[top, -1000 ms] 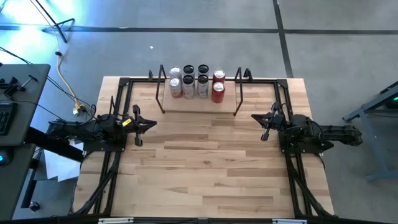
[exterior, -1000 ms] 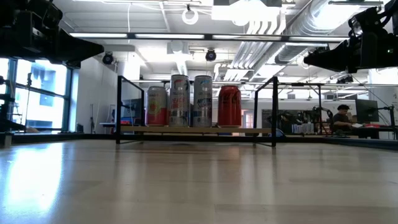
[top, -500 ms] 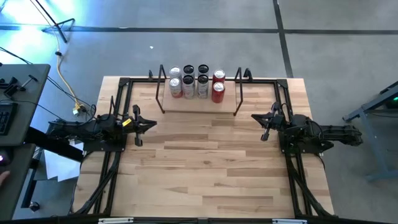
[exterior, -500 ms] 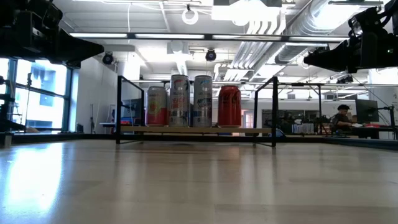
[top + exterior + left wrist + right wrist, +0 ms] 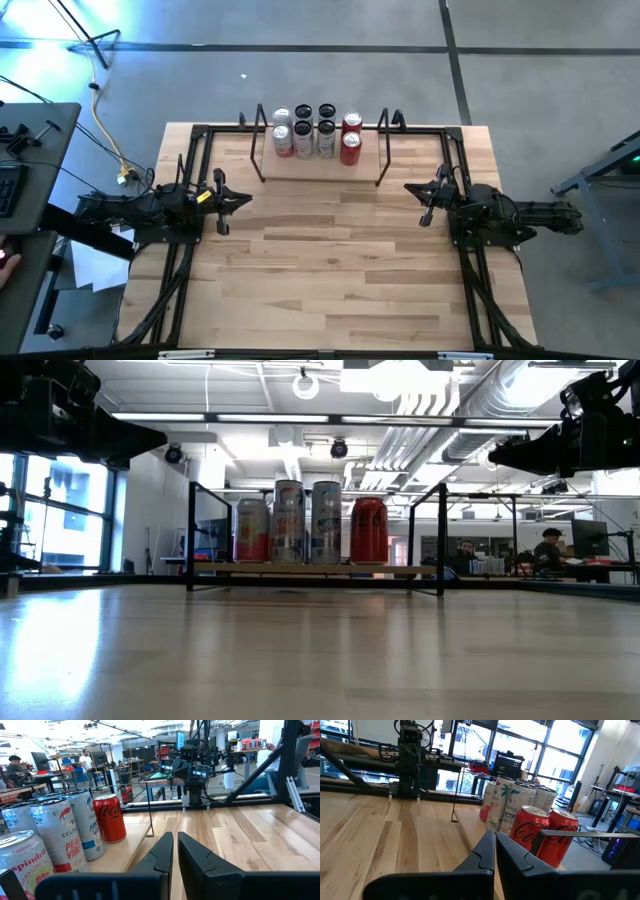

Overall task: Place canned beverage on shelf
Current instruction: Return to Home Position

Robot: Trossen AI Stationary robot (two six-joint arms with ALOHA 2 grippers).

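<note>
Left jaws: at a narrow slit with nothing between them, as the left wrist view shows along the left fingers (image 5: 161, 854). They end the left arm (image 5: 150, 208), which lies over the left side of the tabletop (image 5: 330, 270), points toward the centre and is well apart from the shelf (image 5: 320, 170).

Shelf: a low light-wood platform at the middle of the tabletop's far edge, with a black rod (image 5: 258, 142) upright at each end. It carries eight cans, all upright and close together, in two rows of four.
- Left column: two red-and-white cans (image 5: 282, 136). The front one is lettered "Spindrift" in the left wrist view.
- Two middle columns: four taller white cans (image 5: 304, 138). All four have black tops. The front pair read "Celsius".
- Right column: two red cans (image 5: 350, 148), marked "Coca-Cola".

The low view shows only the front row, four cans side by side between the rods, the middle two higher than the outer two. Bare wood of the shelf shows in front of the cans.

Right jaws: fully shut and holding nothing, as the right wrist view shows along the right fingers (image 5: 487, 851). They end the right arm (image 5: 500, 212), which lies over the right side of the tabletop, points toward the centre and faces the left arm, well apart from the shelf.

Background: in the low view, a seated person (image 5: 548, 548) shows far beyond the tabletop, at the right.
</note>
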